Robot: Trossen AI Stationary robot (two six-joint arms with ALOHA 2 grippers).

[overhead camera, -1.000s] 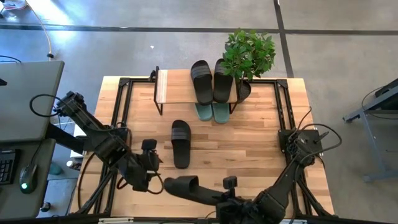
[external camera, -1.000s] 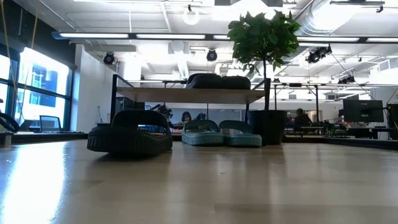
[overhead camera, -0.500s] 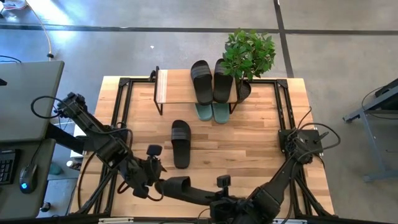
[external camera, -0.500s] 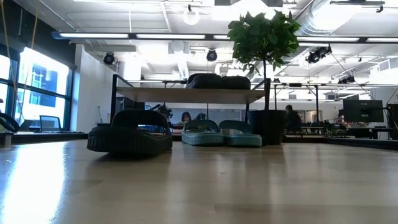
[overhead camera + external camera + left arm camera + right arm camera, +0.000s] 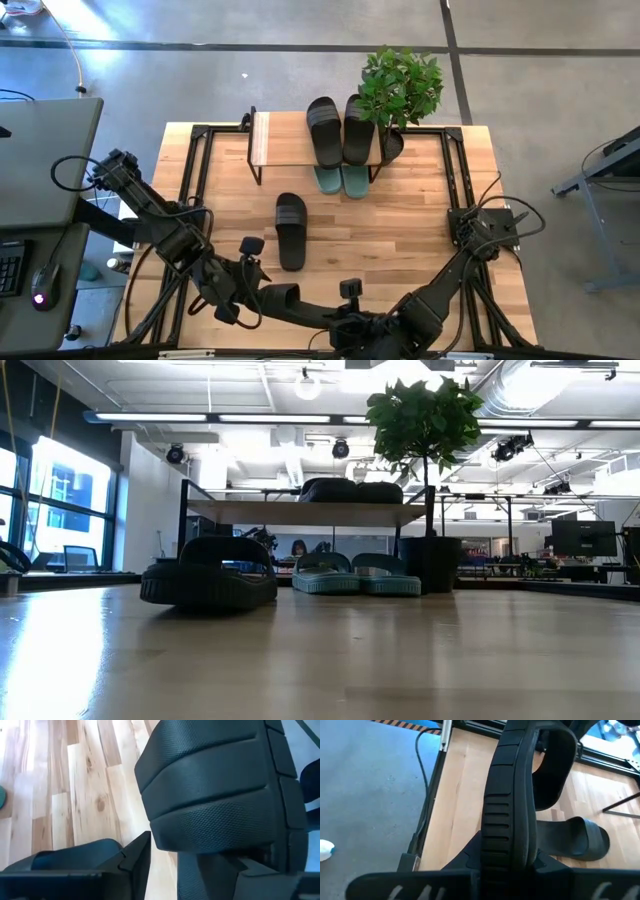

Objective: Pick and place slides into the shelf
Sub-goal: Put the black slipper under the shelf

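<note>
Bottom centre of the high view: right gripper [image 5: 330, 319] clamps a black slide [image 5: 281, 297] edgewise; left gripper [image 5: 243, 287], half-closed, is closing on its strap end.

Nothing readable is showing anywhere: no words, labels, brand marks or numbers are standing out on the slides, the shelf [image 5: 300, 140], the worktop or the arms, and the distant room fittings are giving up no legible signs either.
</note>
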